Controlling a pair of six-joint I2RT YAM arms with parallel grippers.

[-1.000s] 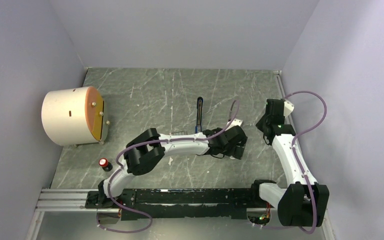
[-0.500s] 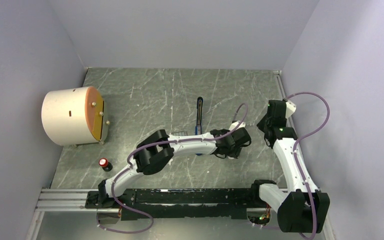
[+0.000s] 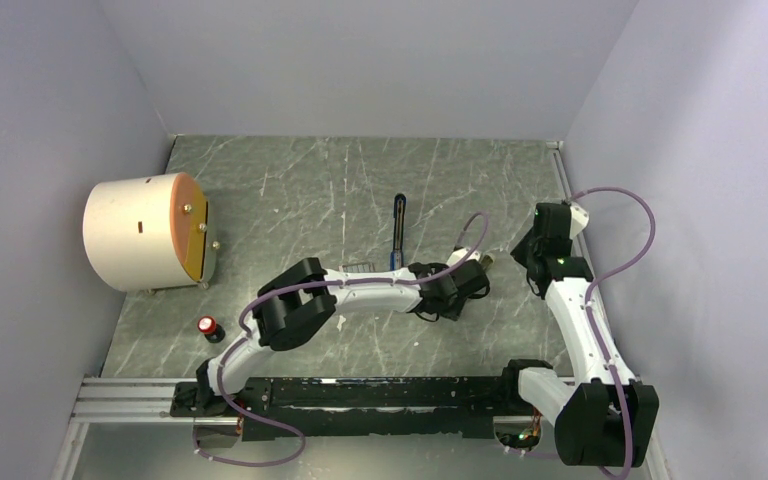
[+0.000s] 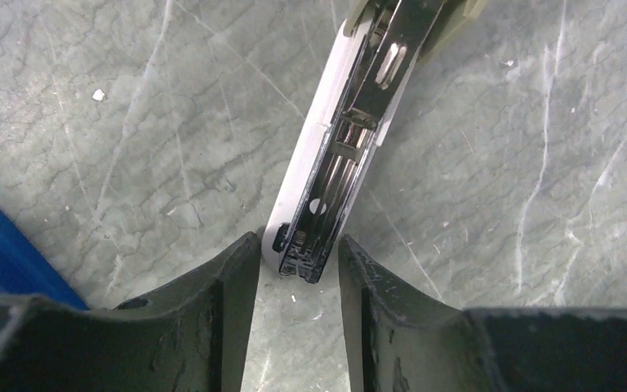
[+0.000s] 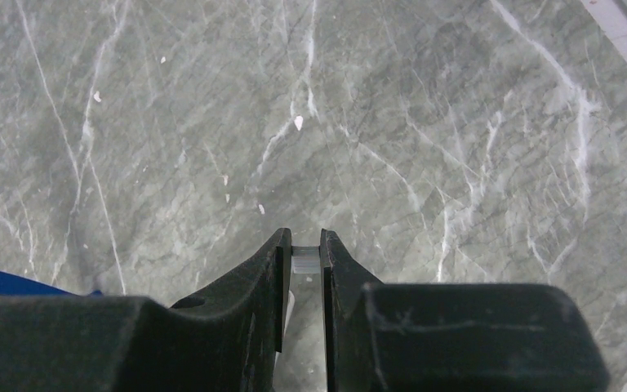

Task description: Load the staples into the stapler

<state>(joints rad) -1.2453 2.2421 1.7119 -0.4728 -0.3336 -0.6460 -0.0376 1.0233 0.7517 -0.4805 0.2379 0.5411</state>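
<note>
The left gripper is part open around the end of the pale bar (image 4: pixel 351 122), its metal channel exposed — likely for loading — while the right gripper (image 5: pixel 304 241) has its jaws pinched on a small pale piece (image 5: pixel 305 263).

Robot lab test cell. Plain lilac walls (image 3: pixel 360 60) box in a grey marbled desk (image 3: pixel 290 190); left arm (image 3: pixel 370 290) and right arm (image 3: pixel 585 320) mounted on metal rail (image 3: pixel 120 400).

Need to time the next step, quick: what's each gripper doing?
Left gripper: part open around the end of the pale bar.
Right gripper: shut on a small pale piece; what it is cannot be told.
</note>
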